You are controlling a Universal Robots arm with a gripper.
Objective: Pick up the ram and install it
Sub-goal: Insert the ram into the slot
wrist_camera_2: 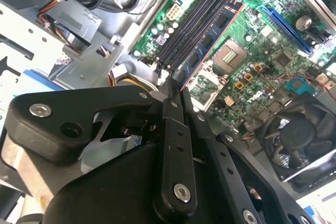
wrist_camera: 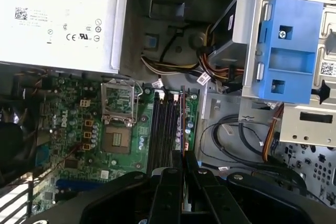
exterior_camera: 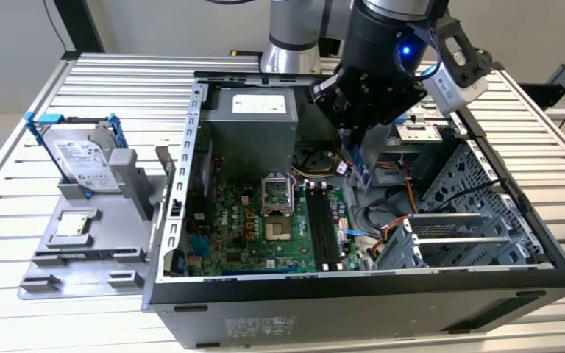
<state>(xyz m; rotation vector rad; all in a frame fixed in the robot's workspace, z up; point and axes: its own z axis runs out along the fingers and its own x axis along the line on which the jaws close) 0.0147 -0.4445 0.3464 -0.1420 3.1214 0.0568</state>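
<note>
Hand (wrist_camera_2: 175,92) clamped on ram (wrist_camera_2: 208,40) | ram over motherboard slots (wrist_camera_2: 190,24)

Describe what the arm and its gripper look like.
The arm is a silver-grey cylinder leading into a glossy black wrist section with a small glowing blue light. A pale grey box sits in a black bracket beside it. The gripper is matte black, with jointed linkage fingers pinned by silver screws.

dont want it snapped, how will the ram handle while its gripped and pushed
The ram juts straight from the pincer without sagging, so probably stiff and light. It is thin with bare chips, so likely fragile if bent sideways. Gripped at one end, it may twist if pushed off-line.
</note>
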